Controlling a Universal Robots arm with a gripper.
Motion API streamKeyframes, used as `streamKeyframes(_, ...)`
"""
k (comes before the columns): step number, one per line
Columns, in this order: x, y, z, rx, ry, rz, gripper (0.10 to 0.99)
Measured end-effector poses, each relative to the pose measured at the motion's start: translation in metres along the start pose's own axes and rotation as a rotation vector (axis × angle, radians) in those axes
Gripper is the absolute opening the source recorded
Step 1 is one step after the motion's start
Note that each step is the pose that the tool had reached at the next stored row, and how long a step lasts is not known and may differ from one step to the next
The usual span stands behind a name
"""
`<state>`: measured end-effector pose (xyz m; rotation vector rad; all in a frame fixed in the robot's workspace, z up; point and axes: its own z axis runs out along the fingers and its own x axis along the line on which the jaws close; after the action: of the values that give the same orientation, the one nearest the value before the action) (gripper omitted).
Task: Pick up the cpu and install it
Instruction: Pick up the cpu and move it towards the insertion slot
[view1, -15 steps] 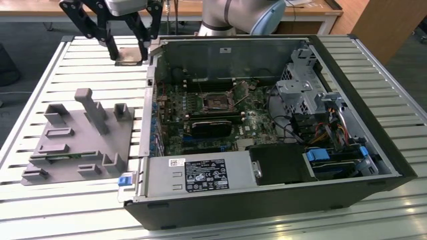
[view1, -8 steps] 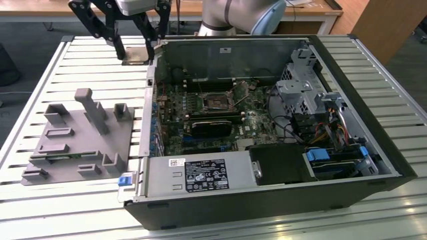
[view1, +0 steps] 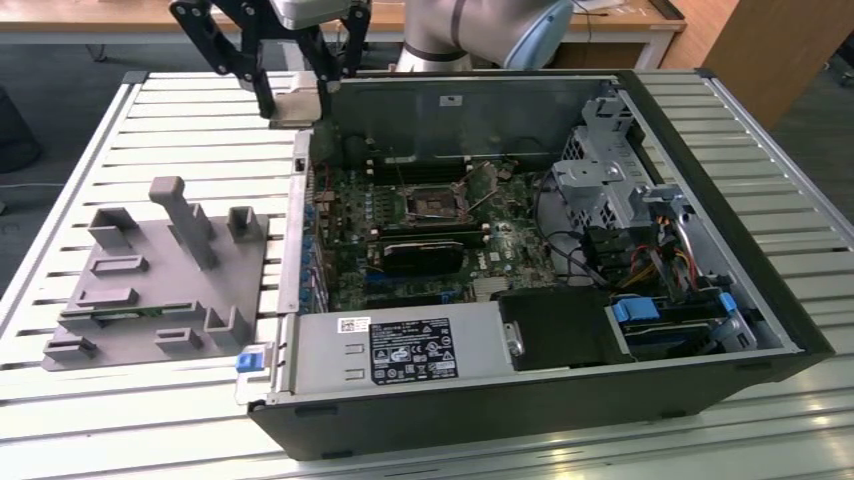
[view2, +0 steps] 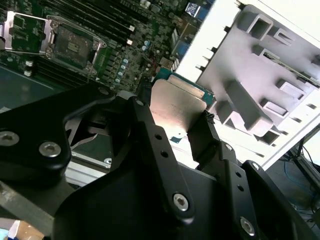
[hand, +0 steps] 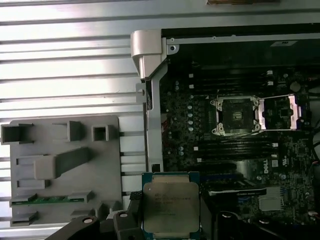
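- Gripper (view2: 176, 120) clamped on the cpu (hand: 171, 202) by two opposite edges, metal lid facing the first wrist view. It's high in the upper left of the exterior view.
- Just past it, the case wall (hand: 153, 130), grey fixture plate (hand: 107, 165) alongside. Carry the chip level over that wall.
- Farthest, the open socket (hand: 236, 116) — I'd square the chip to it, lower flat, never press.

The arm (view1: 465, 30) hangs high, its black pincer (view1: 296, 108) pointing down, the two fingers (view2: 150, 135) clamped on opposite edges of the cpu (hand: 171, 206).
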<state>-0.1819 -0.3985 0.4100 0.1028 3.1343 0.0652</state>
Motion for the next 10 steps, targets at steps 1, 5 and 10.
streamKeyframes(1,-0.0033,0.0008,0.0001,0.0,-0.0001,0.0,0.541)
streamKeyframes(5,-0.0162,0.0055,0.0003,0.0,0.0,0.0,0.541)
streamKeyframes(10,-0.029,0.0126,0.0008,0.0,-0.0001,0.0,0.541)
